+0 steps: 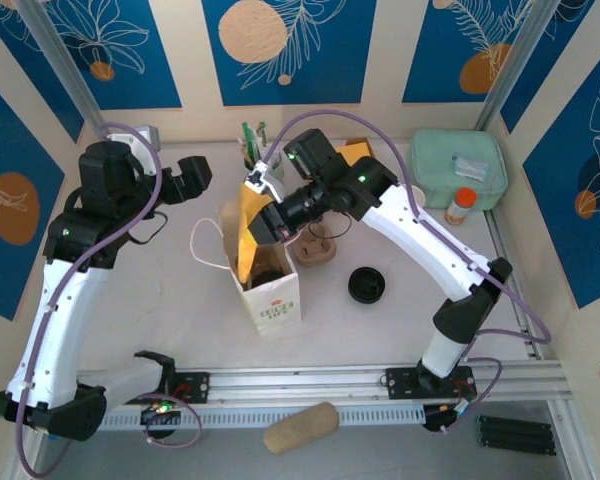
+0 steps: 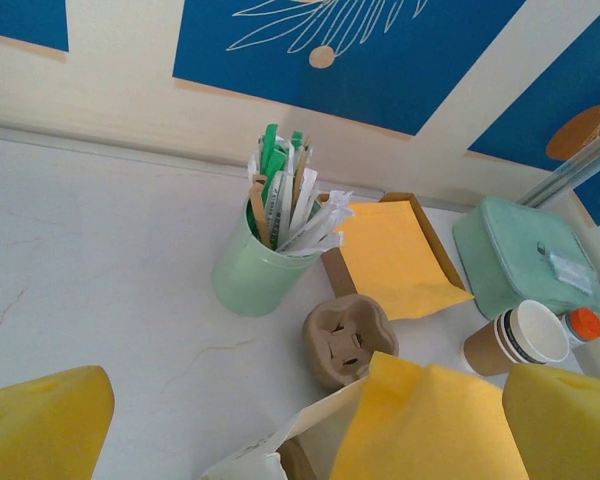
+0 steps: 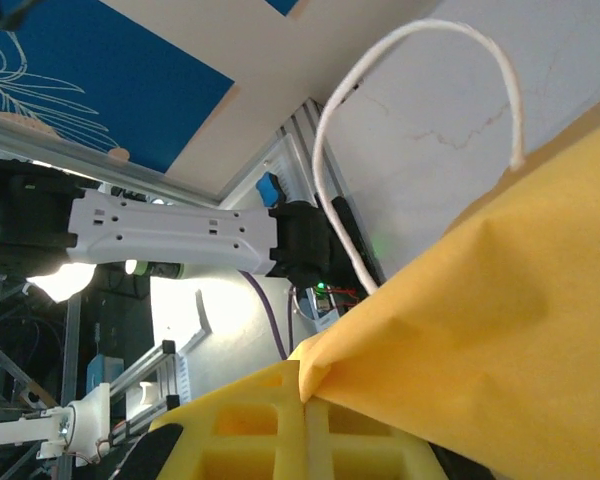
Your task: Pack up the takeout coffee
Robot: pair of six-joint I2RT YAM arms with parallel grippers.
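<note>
Looking down from the top camera, the white paper bag is standing upright mid-table. A dark round shape low inside it is reading as the black lid of the takeout coffee; the cup's sides are hiding behind the bag wall. The right gripper is hanging over the bag's mouth, pinching a yellow paper sheet that is dipping into the bag. Green print is showing on the bag's front, too small to read. A loose black lid is lying on the table to the bag's right, and a pulp cup carrier is sitting just behind the bag. The left gripper is hovering off to the bag's left, spread wide and holding nothing.

Over on the left wrist camera, a mint-green cup is bristling with stirrers and wrapped sticks. Behind it a brown tray is carrying more yellow sheets. A stack of paper cups is standing beside a mint pouch whose small label is unreadable.

Switching to the right wrist camera, the yellow fingers are pressing flat together on the sheet's edge, with the bag's white handle arching above.
</note>
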